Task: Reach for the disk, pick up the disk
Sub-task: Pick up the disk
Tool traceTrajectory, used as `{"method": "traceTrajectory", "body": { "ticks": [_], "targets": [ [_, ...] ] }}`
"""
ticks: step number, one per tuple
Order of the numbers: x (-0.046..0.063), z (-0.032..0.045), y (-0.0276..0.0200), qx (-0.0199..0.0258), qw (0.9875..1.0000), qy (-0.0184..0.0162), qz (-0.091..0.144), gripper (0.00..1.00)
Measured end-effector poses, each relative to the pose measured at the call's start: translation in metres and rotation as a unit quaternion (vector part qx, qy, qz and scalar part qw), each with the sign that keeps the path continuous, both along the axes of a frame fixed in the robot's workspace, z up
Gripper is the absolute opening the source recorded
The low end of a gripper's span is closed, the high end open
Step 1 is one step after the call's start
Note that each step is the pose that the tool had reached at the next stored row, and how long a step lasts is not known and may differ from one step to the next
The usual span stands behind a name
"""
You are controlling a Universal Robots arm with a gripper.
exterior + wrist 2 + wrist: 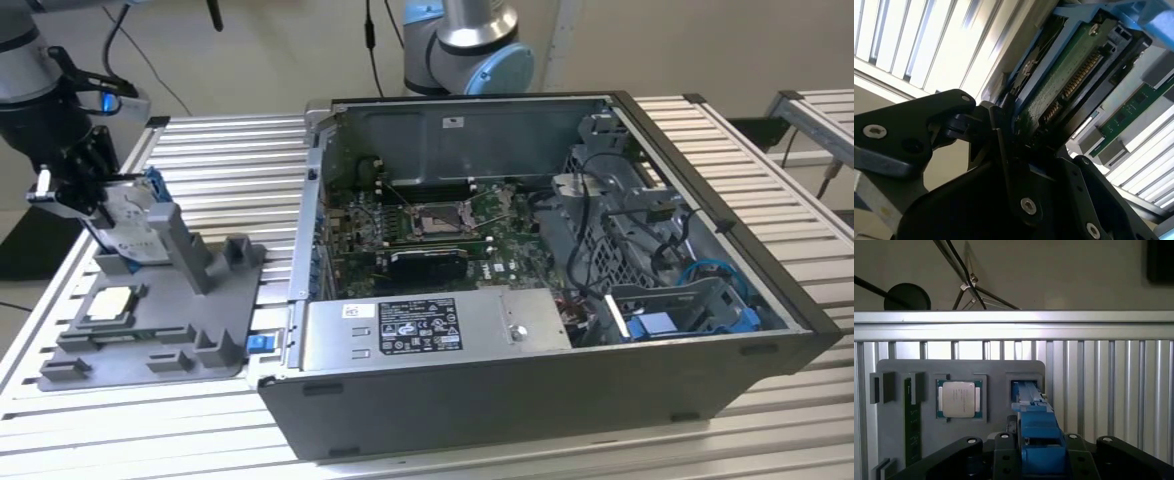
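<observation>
Two dark fingers (pixel 1004 452) of the end effector (pixel 1038 442) are closed against the disk (pixel 1031 410), pinching its blue rail between them. Just beyond the fingertips, the disk's far end reaches into a slot of the grey stand (pixel 994 371) on the bench (pixel 1104 390).

A slatted aluminium table (pixel 747 160) stands before a pale wall (pixel 280 50); another table (pixel 817 105) at the exterior view's right.
</observation>
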State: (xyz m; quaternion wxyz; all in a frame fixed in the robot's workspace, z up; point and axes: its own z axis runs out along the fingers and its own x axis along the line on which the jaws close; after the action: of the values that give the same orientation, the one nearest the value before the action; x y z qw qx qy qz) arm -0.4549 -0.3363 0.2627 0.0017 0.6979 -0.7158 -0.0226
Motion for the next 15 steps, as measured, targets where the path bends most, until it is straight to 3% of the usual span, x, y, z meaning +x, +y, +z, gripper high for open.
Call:
{"method": "traceTrajectory", "body": {
  "ticks": [8, 15],
  "targets": [
    [0.0000, 0.0000, 0.0000, 0.0041, 1.0000, -0.0001, 0.000, 0.00],
    [-0.0001, 0.0008, 0.0000, 0.0026, 1.0000, 0.0000, 0.000, 0.00]
  ]
}}
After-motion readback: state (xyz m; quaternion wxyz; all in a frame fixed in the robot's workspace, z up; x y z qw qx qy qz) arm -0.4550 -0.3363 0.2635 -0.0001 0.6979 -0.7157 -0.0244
